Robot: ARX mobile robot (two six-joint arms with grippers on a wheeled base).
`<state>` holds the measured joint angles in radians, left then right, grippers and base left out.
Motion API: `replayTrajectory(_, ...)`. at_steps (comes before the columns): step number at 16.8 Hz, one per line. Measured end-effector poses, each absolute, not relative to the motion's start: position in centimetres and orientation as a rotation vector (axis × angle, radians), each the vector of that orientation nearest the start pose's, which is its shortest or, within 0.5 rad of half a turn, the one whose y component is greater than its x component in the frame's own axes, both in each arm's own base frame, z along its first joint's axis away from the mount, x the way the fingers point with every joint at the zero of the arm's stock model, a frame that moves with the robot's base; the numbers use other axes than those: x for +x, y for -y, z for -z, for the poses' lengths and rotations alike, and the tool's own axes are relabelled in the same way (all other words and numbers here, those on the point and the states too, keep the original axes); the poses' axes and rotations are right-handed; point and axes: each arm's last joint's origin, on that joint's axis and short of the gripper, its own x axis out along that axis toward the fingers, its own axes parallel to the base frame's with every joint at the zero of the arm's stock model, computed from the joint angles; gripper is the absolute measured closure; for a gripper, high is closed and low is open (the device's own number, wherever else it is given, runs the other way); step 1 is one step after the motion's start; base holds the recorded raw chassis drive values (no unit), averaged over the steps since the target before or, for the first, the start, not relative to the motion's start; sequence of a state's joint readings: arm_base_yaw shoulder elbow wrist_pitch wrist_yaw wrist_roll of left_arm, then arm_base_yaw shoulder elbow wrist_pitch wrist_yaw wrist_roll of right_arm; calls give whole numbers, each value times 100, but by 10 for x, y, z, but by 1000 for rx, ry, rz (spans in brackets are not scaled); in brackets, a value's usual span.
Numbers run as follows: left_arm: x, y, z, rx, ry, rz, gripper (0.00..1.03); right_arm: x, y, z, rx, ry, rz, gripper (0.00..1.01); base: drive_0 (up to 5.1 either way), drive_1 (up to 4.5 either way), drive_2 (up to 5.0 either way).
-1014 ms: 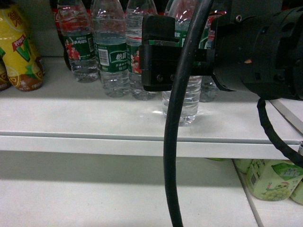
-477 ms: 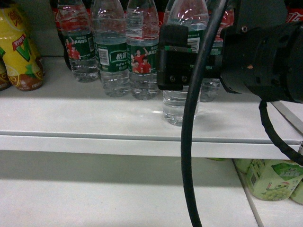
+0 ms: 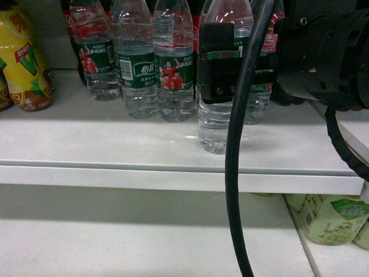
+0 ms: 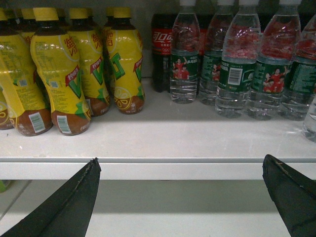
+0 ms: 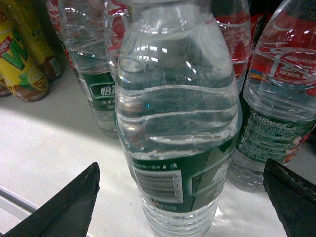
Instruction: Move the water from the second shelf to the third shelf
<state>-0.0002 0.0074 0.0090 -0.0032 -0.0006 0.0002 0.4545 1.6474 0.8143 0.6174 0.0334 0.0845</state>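
The water (image 5: pixel 177 123), a clear ribbed bottle with a dark green label and white barcode, stands upright near the front of the white shelf (image 3: pixel 115 144). In the head view its lower part (image 3: pixel 216 124) shows under my right gripper (image 3: pixel 222 63). In the right wrist view my right gripper (image 5: pixel 181 164) is open, one finger on each side of the bottle with a gap to both. My left gripper (image 4: pixel 180 159) is open and holds nothing, level with the shelf's front lip (image 4: pixel 177 170). It is out of the head view.
More water bottles (image 3: pixel 135 69) stand in a row behind. Yellow drink bottles (image 4: pixel 64 74) fill the shelf's left, cola bottles (image 4: pixel 160 49) the back. A thick black cable (image 3: pixel 236 173) hangs across the head view. A lower shelf (image 3: pixel 115 231) holds green bottles (image 3: pixel 328 219) at right.
My right gripper has shifted right in the head view, still covering part of the front water bottle. The bottle has stayed where it was.
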Motion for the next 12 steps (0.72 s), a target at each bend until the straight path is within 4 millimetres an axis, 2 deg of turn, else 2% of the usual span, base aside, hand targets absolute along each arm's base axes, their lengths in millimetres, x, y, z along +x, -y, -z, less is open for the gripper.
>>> replayTrajectory(3,98,0,-166,0,-2,-1,5,314,-156,-204,24,-237,-402,3,0,0,0)
replayTrajectory(9,98,0,-166,0,-2,-1,5,337,-169,-204,29,-217,-369,3,0,0,0)
replayTrajectory(12,98,0,-166,0,-2,0,5,342,-171,-197,30,-237,-347,3,0,0,0)
